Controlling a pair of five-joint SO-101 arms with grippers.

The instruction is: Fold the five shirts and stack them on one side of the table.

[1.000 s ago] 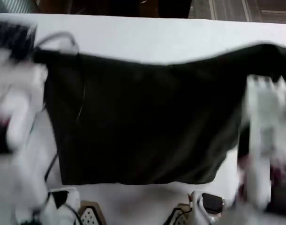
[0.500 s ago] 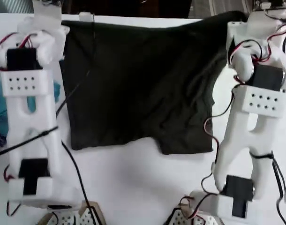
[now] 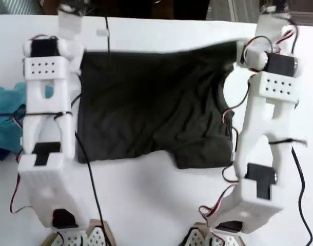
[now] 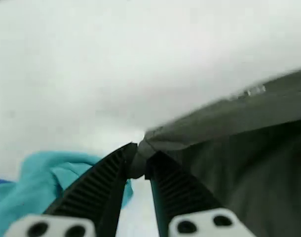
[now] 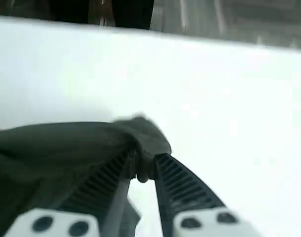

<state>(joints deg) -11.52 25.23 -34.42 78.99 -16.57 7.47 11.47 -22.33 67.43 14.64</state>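
A dark shirt (image 3: 151,107) lies spread on the white table (image 3: 161,205) between the two arms, its near edge folded unevenly. My left gripper (image 4: 139,170) is shut on the shirt's far left corner (image 4: 150,140), at the left arm's far end. My right gripper (image 5: 143,170) is shut on the far right corner (image 5: 140,133); in the high view that corner (image 3: 229,50) sits beside the right arm's wrist. The fabric (image 4: 239,148) hangs taut between the two corners.
A teal shirt (image 3: 5,115) is bunched at the table's left edge, partly behind the left arm (image 3: 43,128); it shows as teal cloth (image 4: 32,182) in the left wrist view. The right arm (image 3: 264,128) stands along the shirt's right side. Bare table lies in front.
Both arms have swung the dark shirt from a raised, blurred spread toward the table's far side, then drawn it slightly back. The shirt now lies lower, with its near edge folded.
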